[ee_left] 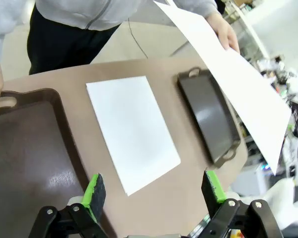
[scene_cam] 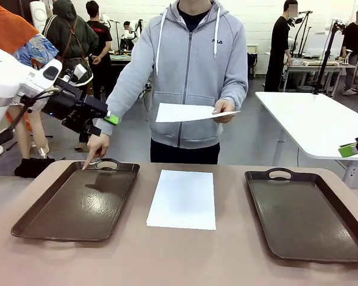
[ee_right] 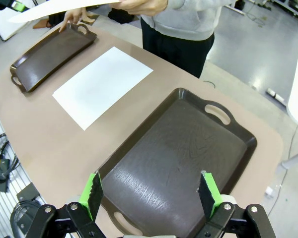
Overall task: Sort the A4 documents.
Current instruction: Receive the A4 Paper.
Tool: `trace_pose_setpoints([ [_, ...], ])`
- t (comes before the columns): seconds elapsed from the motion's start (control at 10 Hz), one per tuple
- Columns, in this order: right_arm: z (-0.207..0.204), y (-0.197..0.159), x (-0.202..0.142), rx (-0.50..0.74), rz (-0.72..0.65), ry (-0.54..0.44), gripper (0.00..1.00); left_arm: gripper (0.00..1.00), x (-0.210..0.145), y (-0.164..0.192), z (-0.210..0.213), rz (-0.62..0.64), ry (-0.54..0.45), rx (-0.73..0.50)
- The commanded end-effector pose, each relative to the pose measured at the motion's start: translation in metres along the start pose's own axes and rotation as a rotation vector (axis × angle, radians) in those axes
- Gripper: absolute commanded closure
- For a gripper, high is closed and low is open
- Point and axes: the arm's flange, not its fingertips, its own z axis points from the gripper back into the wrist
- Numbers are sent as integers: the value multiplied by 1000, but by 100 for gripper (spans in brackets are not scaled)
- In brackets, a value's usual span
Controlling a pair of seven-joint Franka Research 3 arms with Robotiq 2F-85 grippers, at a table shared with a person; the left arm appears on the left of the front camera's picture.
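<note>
left claw [ee_left: 154, 191] and right claw [ee_right: 150, 193] gape empty. one thin white paper sheet [scene_cam: 182, 198] lies flat on the brown bench [scene_cam: 185, 262] between dark brown handled trays [scene_cam: 304, 217]; a person [scene_cam: 191, 59] holds another sheet [scene_cam: 188, 112], pointing at the left tray [scene_cam: 77, 205]. better pinch one edge gently, avoiding creases

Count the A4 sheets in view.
2. One sheet lies flat on the table between the left tray and right tray. The other sheet is held in the air by the person's hand. More could lie under the flat one.
</note>
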Motion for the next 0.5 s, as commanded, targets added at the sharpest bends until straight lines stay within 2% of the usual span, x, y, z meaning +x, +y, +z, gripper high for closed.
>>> trace_pose_setpoints([
  [0.0, -1, 0, 0, 5, -1, -1, 0, 0, 25, 2, -12, 147, -30, -54],
  [0.4, -1, 0, 0, 5, -1, -1, 0, 0, 61, 0, -38, 349, -15, -228],
])
